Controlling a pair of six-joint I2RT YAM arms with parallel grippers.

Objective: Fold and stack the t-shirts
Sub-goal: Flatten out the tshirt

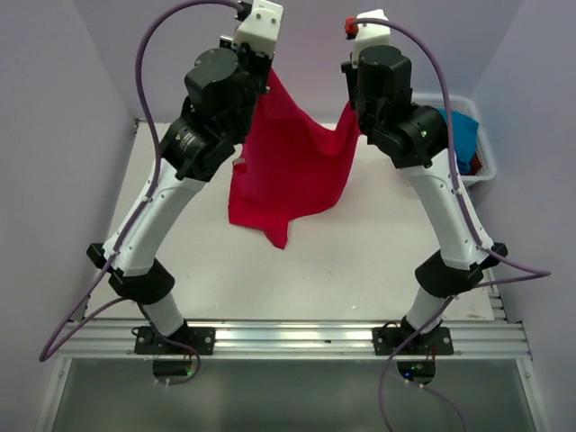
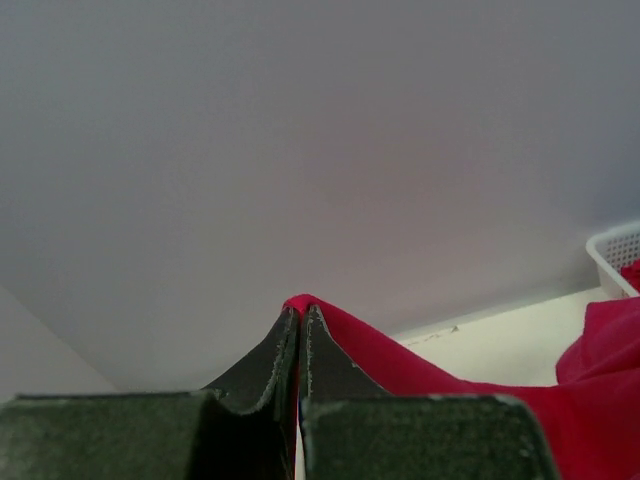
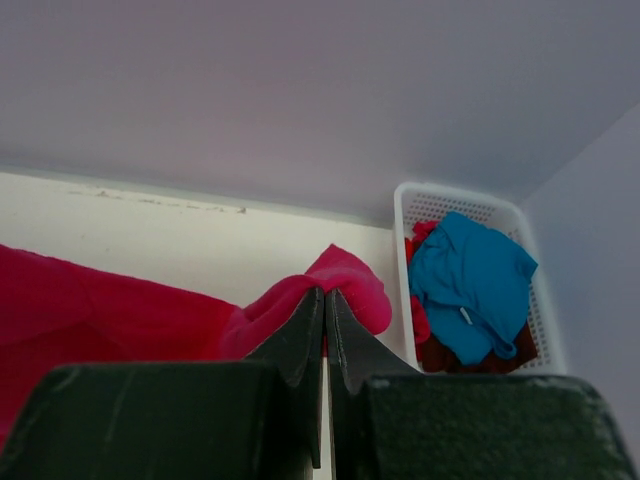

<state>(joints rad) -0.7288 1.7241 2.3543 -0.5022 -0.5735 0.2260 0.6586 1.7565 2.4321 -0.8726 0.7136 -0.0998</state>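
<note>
Left gripper [image 2: 302,312]: nearest item in the left wrist view. Dark fingers are pressed together with a fold of red cloth pinched between the tips. It is raised high above the table.
Right gripper [image 3: 324,293]: dark fingers are clamped on a bunched edge of the same cloth. A rounded lump of it bulges past the tips on the right.
Crimson t-shirt [image 1: 288,171]: held in the air between the two grippers, one upper corner at each. It hangs as a slack sheet whose top edge sags between the grips. The lower edge is uneven and drops to a point left of centre. It hangs over the middle of the table, towards the back. Whether the lowest tip touches the surface cannot be told.
Left arm [image 1: 171,207]: white and black, arched up and inward from its base at the near edge.
Right arm [image 1: 445,216]: same build, arched up and inward, mirroring the left.
Table [image 1: 360,261]: pale flat top.
Basket [image 1: 484,153]: white slatted plastic, at the far right corner of the table, just beyond the right arm.
Turquoise t-shirt [image 3: 470,280]: crumpled inside the basket, lying on top of the contents.
Red cloth [image 3: 417,245]: in the basket beside and beneath the turquoise piece, with a darker patch at the near end. The number of garments is unclear.
</note>
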